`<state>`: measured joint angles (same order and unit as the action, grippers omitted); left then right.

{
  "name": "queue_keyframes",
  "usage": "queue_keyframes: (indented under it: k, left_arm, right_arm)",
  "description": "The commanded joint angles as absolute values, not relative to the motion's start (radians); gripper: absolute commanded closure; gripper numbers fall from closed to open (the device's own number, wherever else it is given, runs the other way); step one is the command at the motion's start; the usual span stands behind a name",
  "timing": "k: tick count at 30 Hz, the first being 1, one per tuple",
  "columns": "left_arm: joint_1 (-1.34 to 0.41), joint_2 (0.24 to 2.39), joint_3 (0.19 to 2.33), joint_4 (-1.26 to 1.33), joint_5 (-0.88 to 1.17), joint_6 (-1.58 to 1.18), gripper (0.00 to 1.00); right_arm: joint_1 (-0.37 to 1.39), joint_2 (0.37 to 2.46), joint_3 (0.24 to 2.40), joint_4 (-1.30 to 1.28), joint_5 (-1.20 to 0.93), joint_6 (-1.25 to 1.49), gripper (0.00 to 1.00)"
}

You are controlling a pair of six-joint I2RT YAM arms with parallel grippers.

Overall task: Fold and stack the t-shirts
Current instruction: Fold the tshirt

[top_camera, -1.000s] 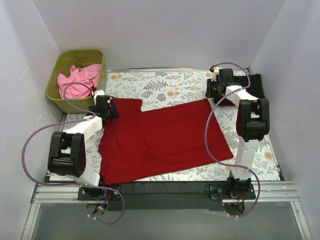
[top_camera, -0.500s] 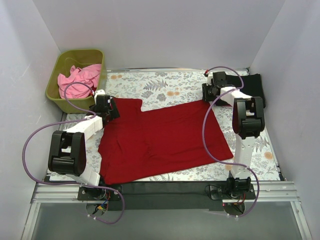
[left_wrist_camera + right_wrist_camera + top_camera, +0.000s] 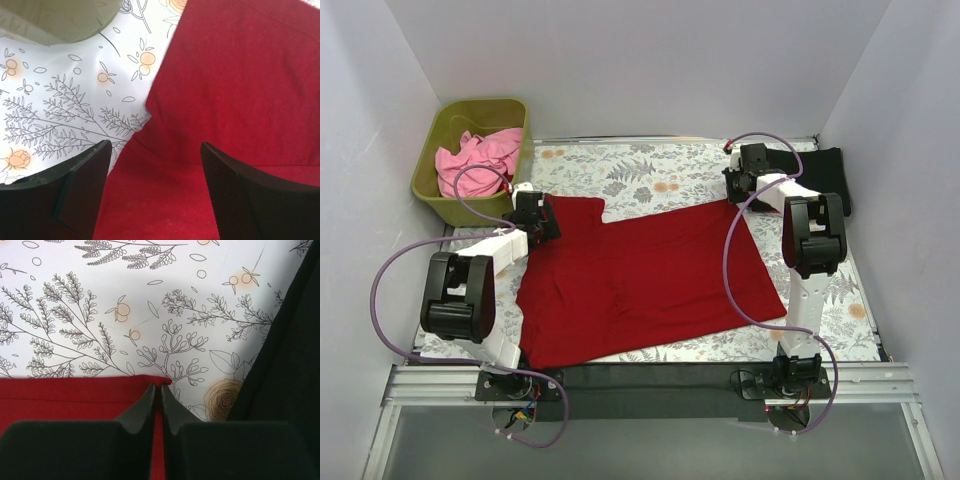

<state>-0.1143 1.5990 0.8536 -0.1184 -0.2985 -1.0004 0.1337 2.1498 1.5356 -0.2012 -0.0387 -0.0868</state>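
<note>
The right gripper (image 3: 160, 387) has its two dark, wedge-shaped fingers (image 3: 135, 420) pressed together with only a thin seam between them. They are pinched on the far right corner of the dark red t-shirt (image 3: 650, 270). The corner's hem runs straight and flat to the left of the tips, and a small nub of red shows just to their right. Close beside it on the right lies the black t-shirt (image 3: 290, 350), a matte, featureless dark mass with a curving edge, apart from the red corner.

The left gripper (image 3: 155, 150) stands with its jaws spread wide. Its blunt black fingers (image 3: 80, 190) have finely textured pads and sit low over the far left part of the red shirt, holding nothing. Between them the cloth shows a soft fold and a notch where one edge steps inward.

From above, the red shirt lies spread across the middle of the table cloth (image 3: 640, 170), mostly smooth, with a few shallow wrinkles near its left side. The table cloth is pale, printed with thin grey leafy sprigs and small orange blossoms. At the far left corner sits an olive-green plastic bin (image 3: 470, 108) with rounded walls, and in it a crumpled pink t-shirt (image 3: 475, 160).
</note>
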Motion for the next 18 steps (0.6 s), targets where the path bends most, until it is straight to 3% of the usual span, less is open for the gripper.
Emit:
queue_keyframes:
  k: [1,3,12,18]
  left_arm:
    - [-0.112,1.618,0.903,-0.101,-0.298,-0.988,0.34]
    - [-0.110,1.641,0.914,-0.101,-0.296,-0.985,0.35]
    - [-0.110,1.716,0.986,-0.106,-0.290,-0.957,0.46]
    - [-0.110,1.709,0.963,-0.120,-0.301,-0.957,0.47]
  right_arm:
    - [0.140,2.195,1.545,-0.247,-0.005,-0.115,0.93]
    - [0.141,2.195,1.540,-0.247,-0.005,-0.126,0.99]
    - [0.144,2.191,1.529,-0.252,-0.005,-0.124,0.99]
    - [0.137,2.181,1.529,-0.258,0.069,-0.126,0.99]
